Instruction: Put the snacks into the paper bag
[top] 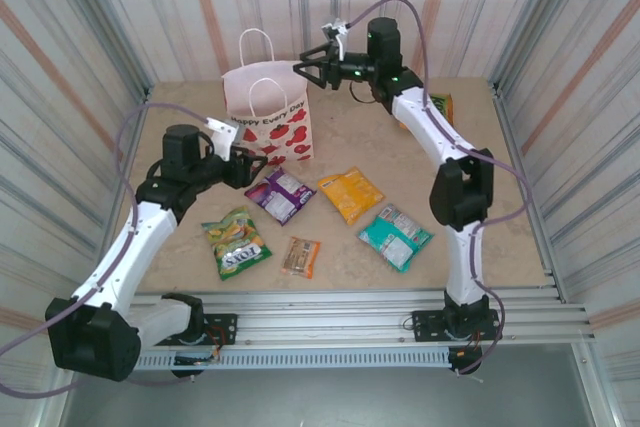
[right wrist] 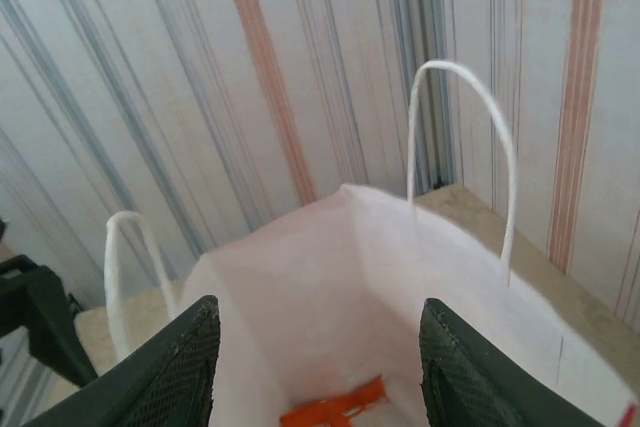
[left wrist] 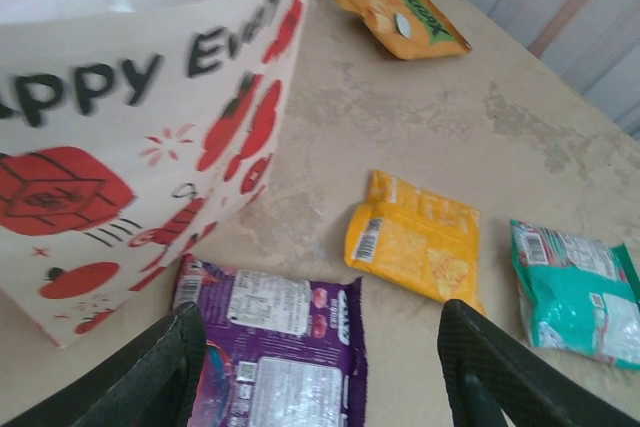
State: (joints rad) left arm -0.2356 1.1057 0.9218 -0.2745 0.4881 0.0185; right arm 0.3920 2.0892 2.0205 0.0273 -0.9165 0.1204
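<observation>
Paper bag [top: 268, 119] stands directly below R gripper [top: 303, 68], jaws apart, empty; 1 red-orange pkt [right wrist: 335, 409] inside (partly visible). L gripper [top: 257, 168] released, by purple pkt [top: 281, 195]. Table [top: 355, 137]: 6 pkts, 1 bag.

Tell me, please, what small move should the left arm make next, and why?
Probably lower the left gripper straight down onto the purple packet and close. Its fingers are open, and the packet lies flat on the table just below them, beside the paper bag. The right gripper is open over the bag, holding nothing.
</observation>
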